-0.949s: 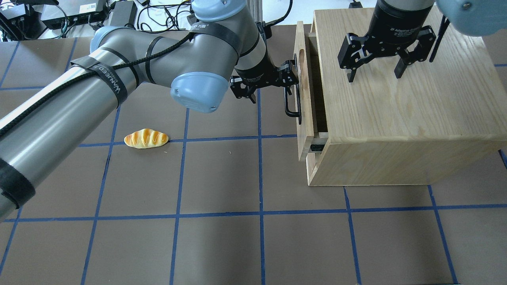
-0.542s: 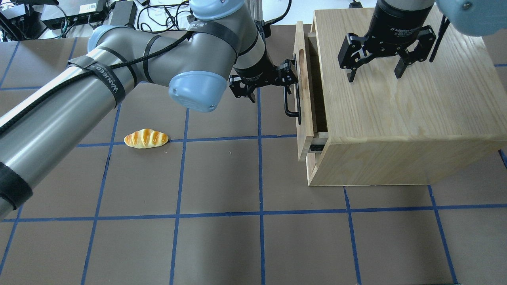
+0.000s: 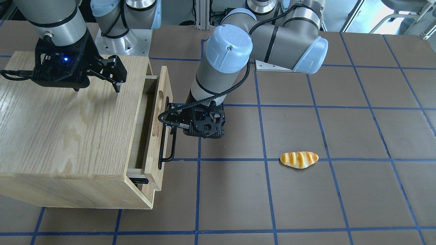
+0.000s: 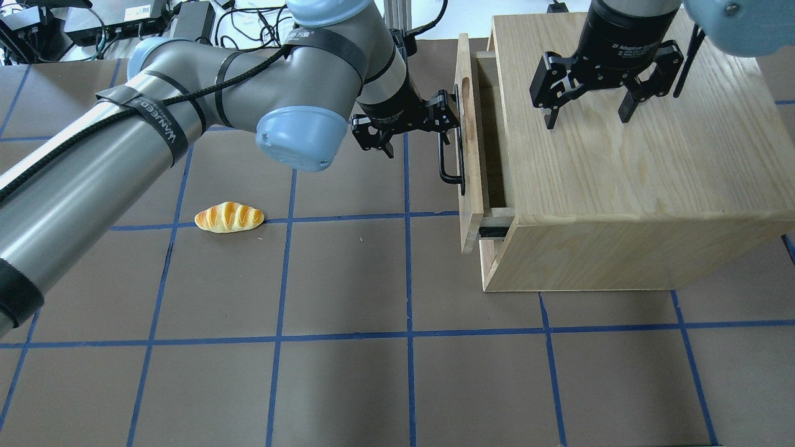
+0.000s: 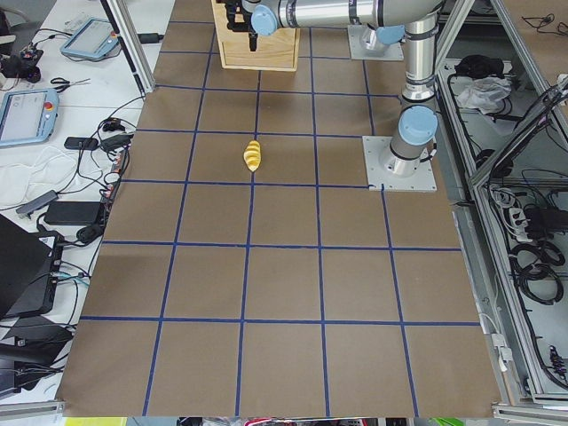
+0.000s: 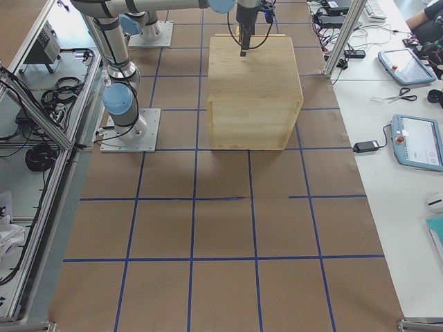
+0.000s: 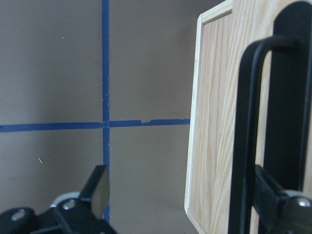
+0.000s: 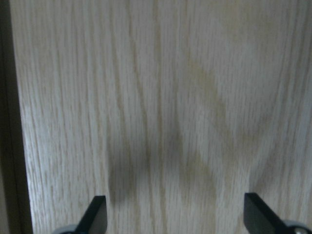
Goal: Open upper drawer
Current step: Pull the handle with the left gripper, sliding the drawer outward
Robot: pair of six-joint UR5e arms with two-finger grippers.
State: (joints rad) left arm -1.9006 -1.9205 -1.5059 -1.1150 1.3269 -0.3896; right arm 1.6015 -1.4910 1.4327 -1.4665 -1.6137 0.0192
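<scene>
Upper drawer point(image 4: 472, 186) sits partly out of the cabinet's point(image 4: 621, 161) left face, side rail showing. A start, I'd say, with plenty of travel left. Left pincer point(image 4: 417, 129), fingers apart, hooks one behind the black handle point(image 4: 441, 162). Right pincer point(image 4: 587, 121) hovers spread above the cabinet top.

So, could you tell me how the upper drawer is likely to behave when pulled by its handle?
The upper drawer probably glides straight rather than tipping, since a black runner carries it. Its bar handle looks like rigid metal, unlikely to flex. The oak cabinet looks bulky enough to stay put.
</scene>
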